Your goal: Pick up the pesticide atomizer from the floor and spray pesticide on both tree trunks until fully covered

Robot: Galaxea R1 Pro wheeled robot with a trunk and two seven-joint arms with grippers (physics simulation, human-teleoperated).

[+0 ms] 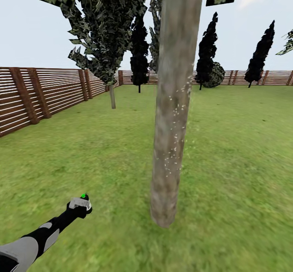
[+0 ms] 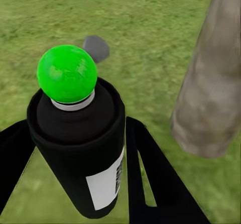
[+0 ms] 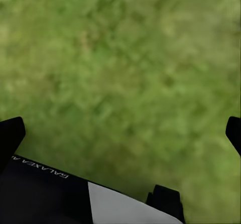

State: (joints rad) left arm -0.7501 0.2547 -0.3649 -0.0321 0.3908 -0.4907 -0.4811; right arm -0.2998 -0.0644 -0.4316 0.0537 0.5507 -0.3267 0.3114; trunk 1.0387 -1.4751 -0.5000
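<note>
The left gripper (image 2: 75,148) grasps the pesticide atomizer (image 2: 75,133) between its jaws, spraying the tree trunk (image 1: 173,113) ahead; right gripper (image 3: 120,133) spread wide; next, coverage needs sweeping higher

Bright, even daylight; no cast shadows; wrist views blurred.

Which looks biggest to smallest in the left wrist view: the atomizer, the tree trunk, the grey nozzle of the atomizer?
1. pesticide atomizer, though nearness to the camera inflates it
2. tree trunk, cut off by the frame
3. grey nozzle
</note>
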